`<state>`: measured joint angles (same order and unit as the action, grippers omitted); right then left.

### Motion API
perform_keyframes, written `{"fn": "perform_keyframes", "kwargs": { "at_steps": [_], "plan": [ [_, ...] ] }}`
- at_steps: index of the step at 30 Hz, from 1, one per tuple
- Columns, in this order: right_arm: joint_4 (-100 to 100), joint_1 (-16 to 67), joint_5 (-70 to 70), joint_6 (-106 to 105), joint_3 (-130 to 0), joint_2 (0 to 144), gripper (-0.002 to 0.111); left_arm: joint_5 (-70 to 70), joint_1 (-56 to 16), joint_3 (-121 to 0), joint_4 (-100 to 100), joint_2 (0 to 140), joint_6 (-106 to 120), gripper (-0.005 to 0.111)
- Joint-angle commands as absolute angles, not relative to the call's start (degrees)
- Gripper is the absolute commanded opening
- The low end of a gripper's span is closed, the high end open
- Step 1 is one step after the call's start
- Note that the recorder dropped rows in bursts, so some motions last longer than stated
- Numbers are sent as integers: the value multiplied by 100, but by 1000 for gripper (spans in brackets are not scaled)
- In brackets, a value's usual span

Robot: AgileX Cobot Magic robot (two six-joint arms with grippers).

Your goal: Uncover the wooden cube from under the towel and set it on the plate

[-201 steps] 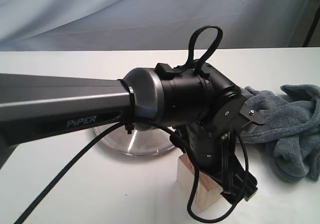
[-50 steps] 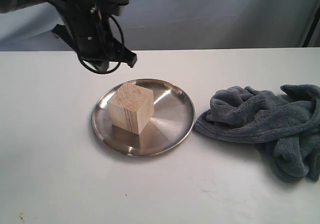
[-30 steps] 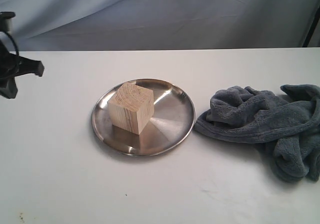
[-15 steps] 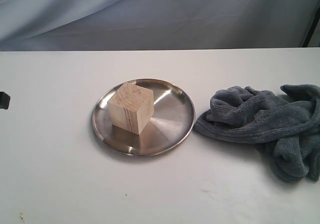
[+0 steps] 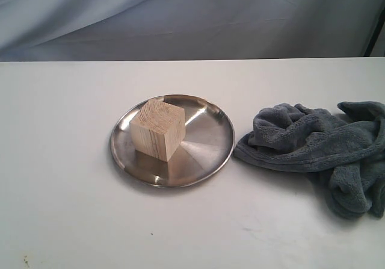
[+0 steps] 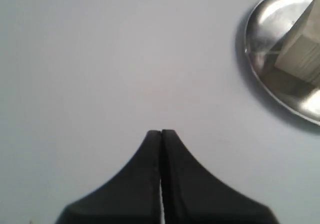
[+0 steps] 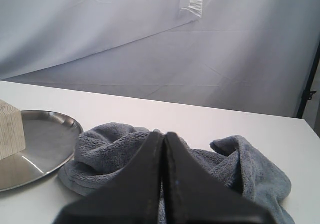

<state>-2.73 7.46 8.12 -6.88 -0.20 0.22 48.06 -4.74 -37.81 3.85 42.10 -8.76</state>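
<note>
The wooden cube (image 5: 158, 129) stands uncovered on the left half of the steel plate (image 5: 207, 139), nothing touching it. To the plate's right, the blue-grey towel (image 5: 316, 142) lies crumpled on the table. Neither arm shows in the exterior view. In the left wrist view, my left gripper (image 6: 161, 132) is shut and empty over bare table, with the plate (image 6: 262, 68) and the cube (image 6: 302, 56) off to one side. My right gripper (image 7: 163, 134) is shut and empty too, with the towel (image 7: 107, 146) beyond its tips and the plate (image 7: 47, 139) and cube (image 7: 10, 129) at the view's edge.
The white table (image 5: 72, 209) runs back to a pale blue-grey cloth backdrop (image 5: 192, 16). A dark pole (image 5: 376, 37) stands at the far right edge.
The left arm has drawn away to the left and left the exterior view. The cube, plate and towel have not moved.
</note>
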Motion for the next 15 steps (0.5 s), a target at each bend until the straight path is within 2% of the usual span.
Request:
{"fn": "perform_keyframes", "kwargs": {
  "at_steps": [1,15],
  "plan": [
    [-306,762,776,-681,0,0,0,4641,-456,-3735,357,3138,-877,0],
    [-306,762,776,-681,0,0,0,4479,-456,-3735,914,53,-877,0]
  ]
}}
